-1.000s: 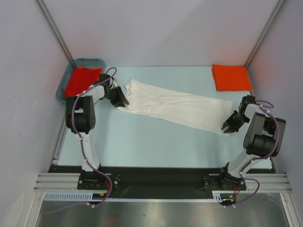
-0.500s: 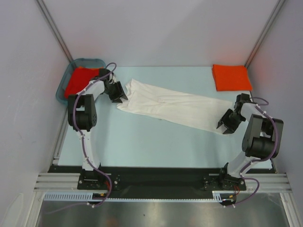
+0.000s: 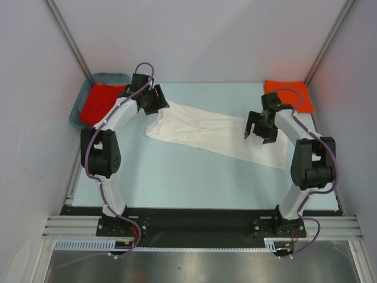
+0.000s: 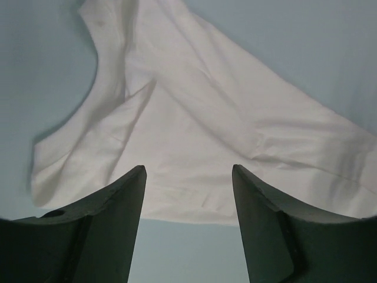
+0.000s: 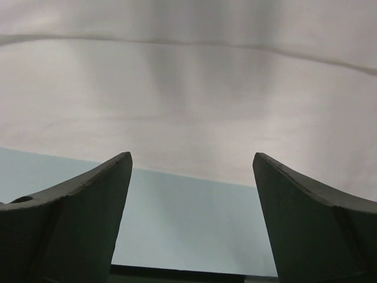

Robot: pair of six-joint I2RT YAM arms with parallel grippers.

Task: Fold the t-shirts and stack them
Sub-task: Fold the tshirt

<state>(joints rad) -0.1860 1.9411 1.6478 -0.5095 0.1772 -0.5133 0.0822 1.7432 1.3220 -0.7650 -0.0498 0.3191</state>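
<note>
The white t-shirt [image 3: 206,132] lies flat as a long band slanting across the table, no print showing. My left gripper [image 3: 156,104] hovers open over its far left end. In the left wrist view the wrinkled white t-shirt [image 4: 194,112] fills the space beyond the left gripper [image 4: 188,168], whose jaws are empty. My right gripper [image 3: 259,134] hangs open above the shirt's right part. The right gripper [image 5: 191,154] stands wide with only smooth white t-shirt [image 5: 188,88] and table ahead. A folded orange-red t-shirt [image 3: 294,94] lies at the back right, partly behind the right arm.
A teal basket [image 3: 75,115] at the back left corner holds another orange-red t-shirt [image 3: 97,101]. Grey walls with metal posts close in the table on the left, back and right. Bare light-blue table [image 3: 188,177] lies between the white shirt and the arm bases.
Both grippers have opened and let go of the white shirt's ends. The left one rose toward the back; the right one swung left and back over the shirt, whose right end settled flat.
</note>
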